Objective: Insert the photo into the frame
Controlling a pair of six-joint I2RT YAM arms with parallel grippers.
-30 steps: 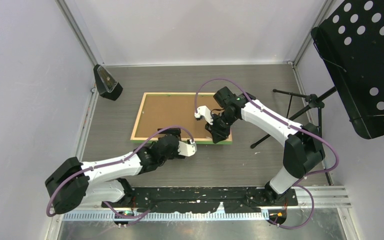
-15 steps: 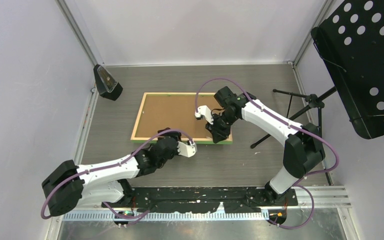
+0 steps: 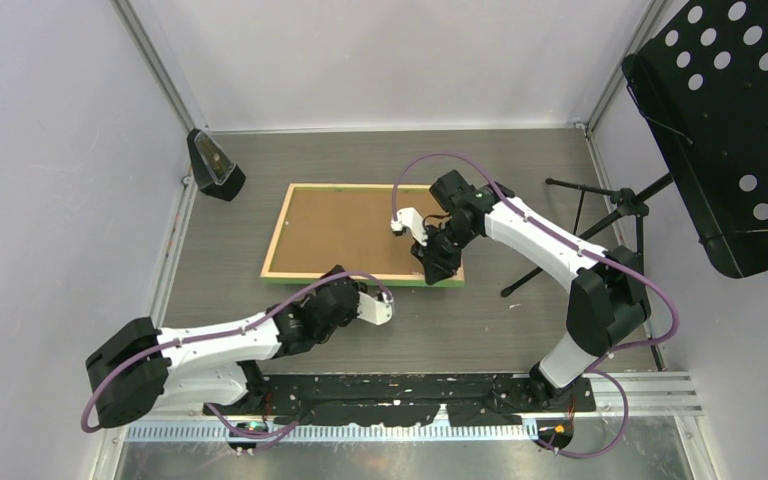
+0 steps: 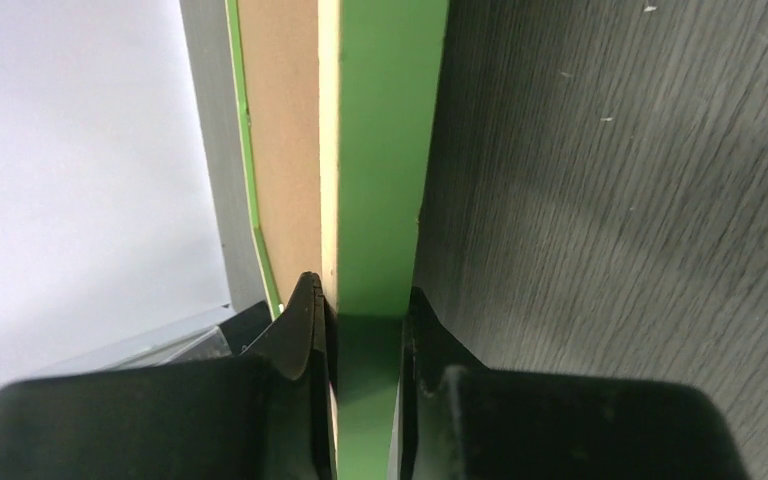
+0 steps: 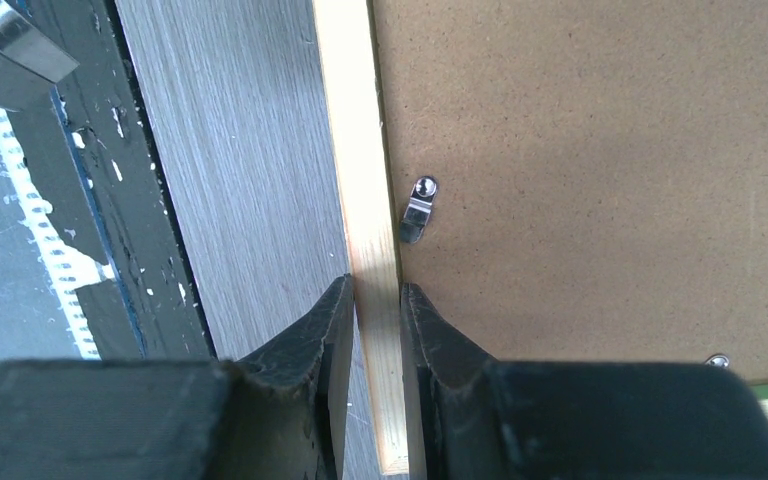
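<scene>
Findings, task progress:

1. The table point(image 3: 520, 320) carries the frame point(image 3: 277, 232), which lies flat with its back up, roughly in the middle of the table. Light wood shows on top and green along its near edge.
2. A brown backing sheet point(image 3: 350, 230) fills the opening of the frame.
3. We find the photo in none of the 3 views. Whether it lies under the backing sheet, we cannot tell.
4. The left gripper point(image 4: 362, 300) has its jaws closed on the near rail, pressing it from both sides.
5. The right gripper point(image 5: 377, 290) has its jaws clamped across the near rail, close to the frame's right corner.
6. A small metal clip point(image 5: 415, 212) sits at the seam between backing sheet and rail. We cannot tell if it locks the sheet.

Assessment: with no print in sight, we cannot confirm the insertion. If the photo is not under the sheet, the backing must come out, the photo go in, and the clips be closed. The 2 holds suggest the frame is about to be lifted or turned.
</scene>
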